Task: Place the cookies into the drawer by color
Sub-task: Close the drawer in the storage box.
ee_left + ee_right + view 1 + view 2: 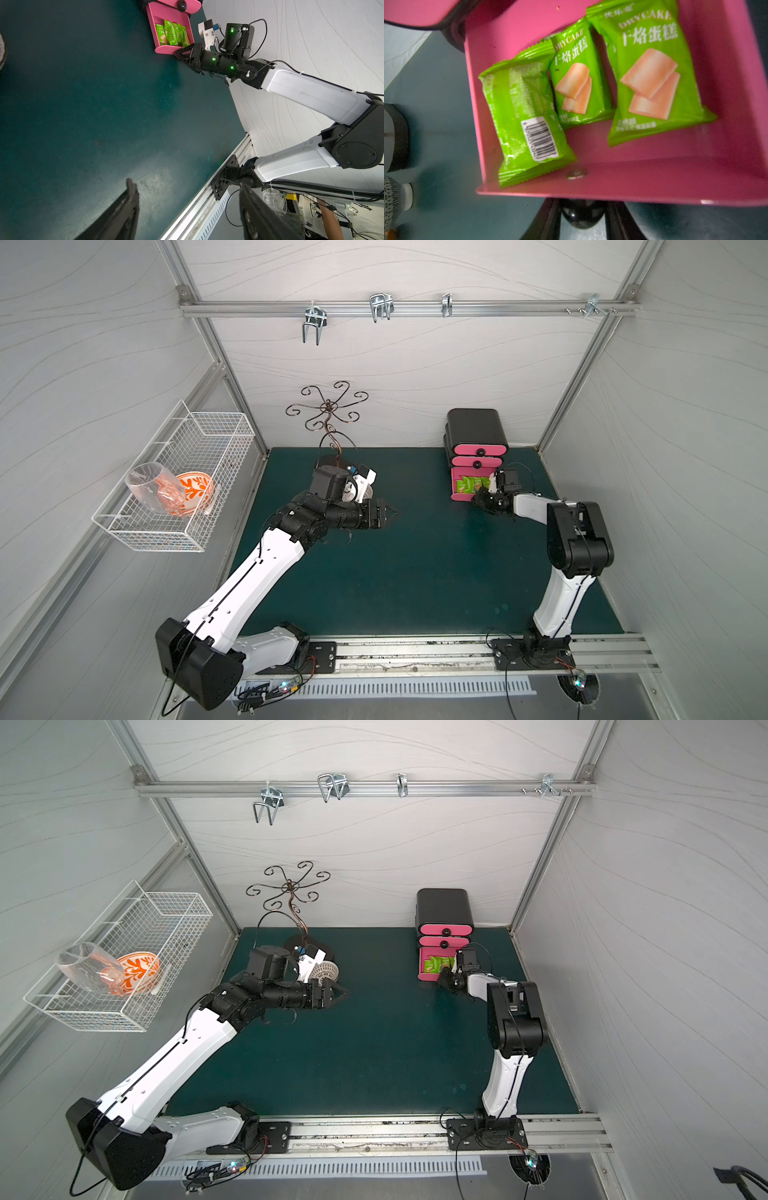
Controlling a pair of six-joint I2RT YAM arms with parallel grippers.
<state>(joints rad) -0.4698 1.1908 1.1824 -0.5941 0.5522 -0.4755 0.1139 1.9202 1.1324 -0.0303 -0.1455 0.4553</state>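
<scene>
The drawer [476,429] [444,907] is a black chest with pink fronts at the back right. Its bottom tray [633,182] [164,49] is pulled out and holds three green cookies [652,72] [467,484] [438,964] [172,33]. One packet lies barcode up. My right gripper [582,204] [478,498] is at the tray's front, its fingers closed on either side of the round black knob [581,216]. My left gripper [187,182] [390,514] [343,992] hovers open and empty over the mat's middle. No black or white packets show.
A curly metal stand [328,414] rises at the back left, and a small white patterned object [365,493] sits under my left wrist. A white wire basket [216,427] on the left wall holds a glass and an orange bowl. Hooks hang from the back rail.
</scene>
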